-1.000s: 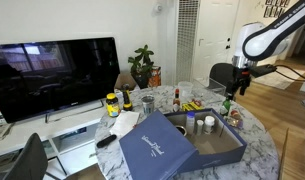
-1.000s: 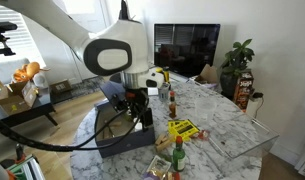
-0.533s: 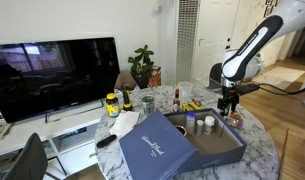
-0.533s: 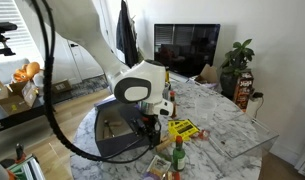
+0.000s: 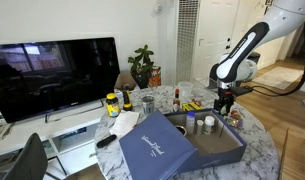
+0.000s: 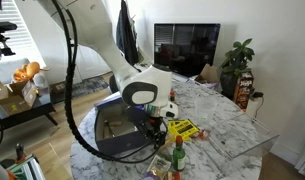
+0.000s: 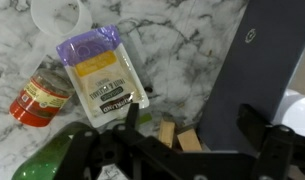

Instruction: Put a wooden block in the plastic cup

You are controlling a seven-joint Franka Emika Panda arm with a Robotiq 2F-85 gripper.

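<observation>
Wrist view: a small wooden block [image 7: 167, 132] lies on the marble tabletop [image 7: 182, 30], its long axis running up and down the picture with one short end towards the claw [image 7: 192, 125]. A second block [image 7: 192, 141] lies just beside it, touching or nearly so, and is tilted on a diagonal. Both sit in the gap between the claw's fingers [image 7: 132, 118], which stand wide apart and clamp nothing. The tips do not touch the tabletop. To one side of the blocks rises the dark wall of a navy box [image 7: 262, 60], and one finger stands just beside or over its edge. On the other side a yellow packet [image 7: 100, 72] with a purple top lies flat, one corner near the block. Beyond it a red bottle [image 7: 37, 98] lies on its side, and a green bottle [image 7: 47, 165] shows at the lower corner. A pale round rim [image 7: 57, 12] is cut off by the top edge, and what it is cannot be told. In an exterior view the claw [image 5: 224, 101] hangs low over the tabletop at the box's far corner, while a clear cup [image 5: 147, 102] stands upright well apart from it, near the plant [image 5: 142, 65]. In an exterior view the claw [image 6: 160, 120] sits between the box [image 6: 117, 140] and the packet [image 6: 182, 128].
</observation>
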